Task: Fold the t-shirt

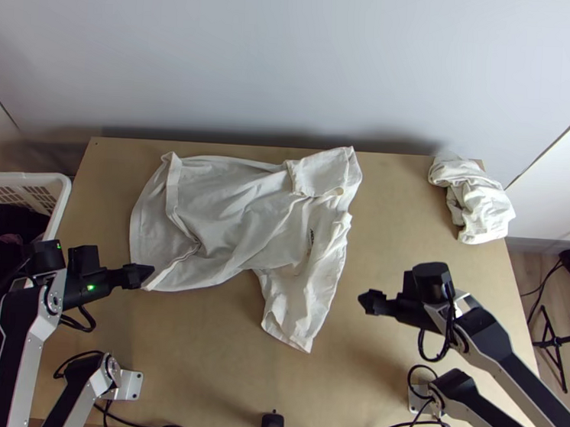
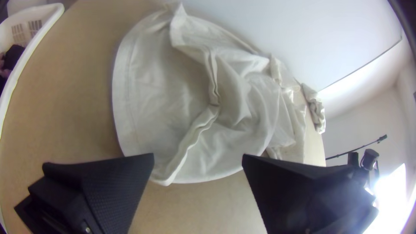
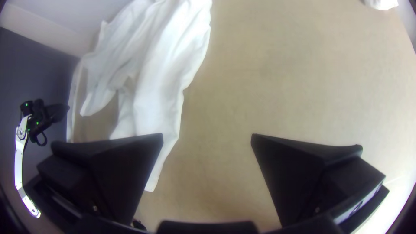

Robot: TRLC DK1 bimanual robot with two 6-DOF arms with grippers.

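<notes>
Limp t-shirt (image 1: 235,218), likely light and quick to rumple

It lies spread but creased on the bench (image 1: 201,347), between the end effectors. Best holds look like the hem corner (image 2: 164,177) just by the left end effector (image 2: 198,157) and the sleeve (image 1: 293,313) near the right end effector (image 3: 207,136). Both have fingers parted wide, gripping nothing

We see silver-white arms (image 1: 40,331) with black joints (image 1: 433,273), looping black cables (image 1: 88,325), green lights (image 1: 90,287) and wide, textured black fingers (image 2: 117,184).
</notes>
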